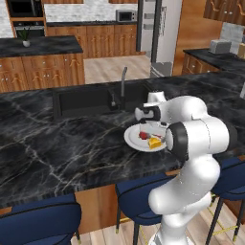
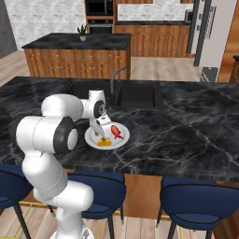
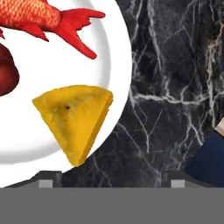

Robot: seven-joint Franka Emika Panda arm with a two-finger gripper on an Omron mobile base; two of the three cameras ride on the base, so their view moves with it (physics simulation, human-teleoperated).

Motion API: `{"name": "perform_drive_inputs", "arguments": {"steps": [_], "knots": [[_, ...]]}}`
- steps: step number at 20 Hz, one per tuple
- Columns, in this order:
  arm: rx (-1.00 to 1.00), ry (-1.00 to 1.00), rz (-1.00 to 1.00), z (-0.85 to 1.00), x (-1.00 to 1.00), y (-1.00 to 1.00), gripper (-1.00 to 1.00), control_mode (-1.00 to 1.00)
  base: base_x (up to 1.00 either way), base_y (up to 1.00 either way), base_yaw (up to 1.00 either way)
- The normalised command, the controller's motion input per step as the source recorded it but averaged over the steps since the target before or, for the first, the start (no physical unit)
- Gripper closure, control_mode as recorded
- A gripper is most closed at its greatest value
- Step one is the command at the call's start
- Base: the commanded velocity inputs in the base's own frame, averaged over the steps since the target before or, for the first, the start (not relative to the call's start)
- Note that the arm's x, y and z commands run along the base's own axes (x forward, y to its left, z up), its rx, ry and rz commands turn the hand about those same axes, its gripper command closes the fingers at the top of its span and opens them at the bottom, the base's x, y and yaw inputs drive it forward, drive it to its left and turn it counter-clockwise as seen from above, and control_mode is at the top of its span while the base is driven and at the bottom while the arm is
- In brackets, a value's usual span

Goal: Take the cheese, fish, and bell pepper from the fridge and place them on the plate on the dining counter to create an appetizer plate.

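**Inspector:** Start with the food. Where does it lie?

**Operator:** From my station I see the cheese, a yellow wedge, lying flat on the plate near its rim, point toward the edge. The fish lies on the same plate just beyond the wedge, its tail toward the rim and apart from the cheese. At the frame edge of the hand view a dark red rounded piece, the bell pepper, also sits on the plate beside the fish.

**Inspector:** And the plate itself?

**Operator:** It rests on the dining counter, close to the near edge and just in front of the sink with its faucet. Blue stools stand under the counter edge.

**Inspector:** State of the gripper?

**Operator:** The gripper hangs directly over the plate's rim area. Its two finger tips stand well apart in the hand view, with nothing between them; the cheese lies below, not gripped. In the right base view the hand points down over the plate, just above the wedge.

**Inspector:** Surroundings?

**Operator:** A second dark-topped island with a small potted plant stands behind, well apart.
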Motion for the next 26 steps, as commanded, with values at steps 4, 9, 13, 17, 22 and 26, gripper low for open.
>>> {"name": "perform_drive_inputs", "arguments": {"steps": [4,9,13,17,22,26], "knots": [[0.0,-0.01,-0.05,0.98,-0.94,0.0,-1.0,-1.0,0.0,0.0,0.0],[0.0,-0.14,-0.06,0.83,-1.0,-0.03,-1.0,-1.0,0.0,0.0,0.0],[0.0,-0.13,-0.04,0.49,-1.0,-0.08,-1.0,-1.0,0.0,0.0,0.0],[0.0,-0.08,-0.03,0.31,-1.0,-0.07,-1.0,-1.0,0.0,0.0,0.0],[0.04,-0.01,-0.04,0.19,-1.0,-0.34,-1.0,-1.0,0.0,0.0,0.0],[0.11,-0.03,-0.11,0.08,-1.0,-0.8,-1.0,-1.0,0.0,0.0,0.0]]}}
